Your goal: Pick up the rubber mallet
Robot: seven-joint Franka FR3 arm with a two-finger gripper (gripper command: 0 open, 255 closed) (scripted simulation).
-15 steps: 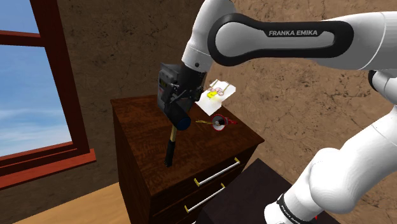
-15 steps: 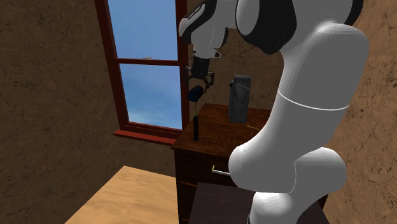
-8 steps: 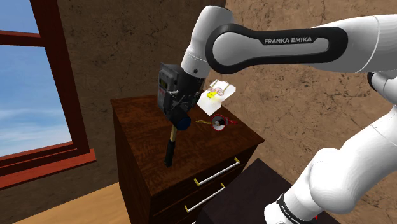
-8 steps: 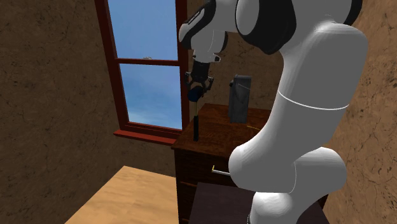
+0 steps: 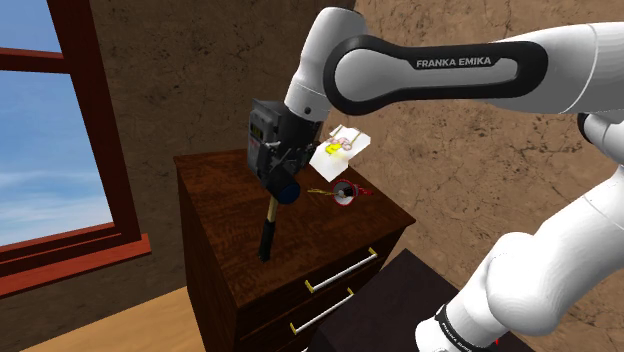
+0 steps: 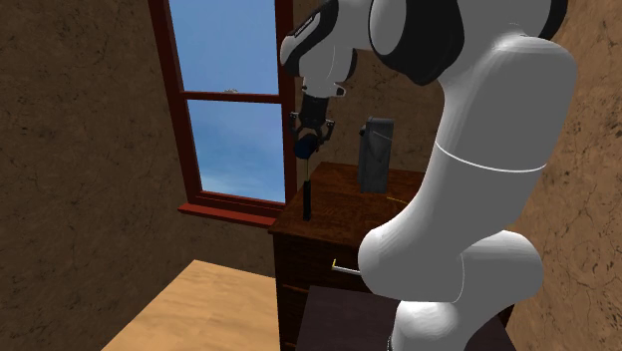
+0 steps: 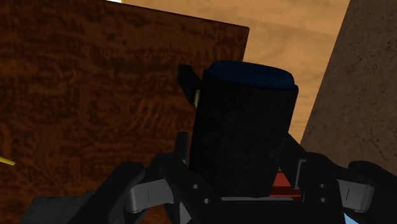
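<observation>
1. The black gripper (image 5: 284, 172) is pinching the dark blue head of the rubber mallet (image 5: 266, 238), with its fingers (image 7: 143, 191) pressing on both sides of the head.
2. The mallet is standing upright on the dark wooden dresser (image 5: 215, 195), toward its front edge. Its yellow shaft and black grip are pointing down. The grip's tip is touching the wood.
3. A dark grey box (image 5: 262, 128) is standing upright at the dresser's back, just behind the gripper.
4. A white card (image 5: 347, 146) with small coloured marks, too small to read, is leaning at the dresser's back corner by the wall.
5. A small red-rimmed thing (image 5: 344, 191) with yellow wires is lying on the dresser top, near the mallet head, on the side away from the window (image 5: 50, 150).
6. White letters on the arm's (image 5: 560, 70) dark band are reading "FRANKA EMIKA".
7. Bare wood is showing on the dresser top toward the window. Two drawers with pale handles (image 5: 342, 271) are facing the dark stand (image 5: 395, 305), which is sitting close in front of the dresser.
</observation>
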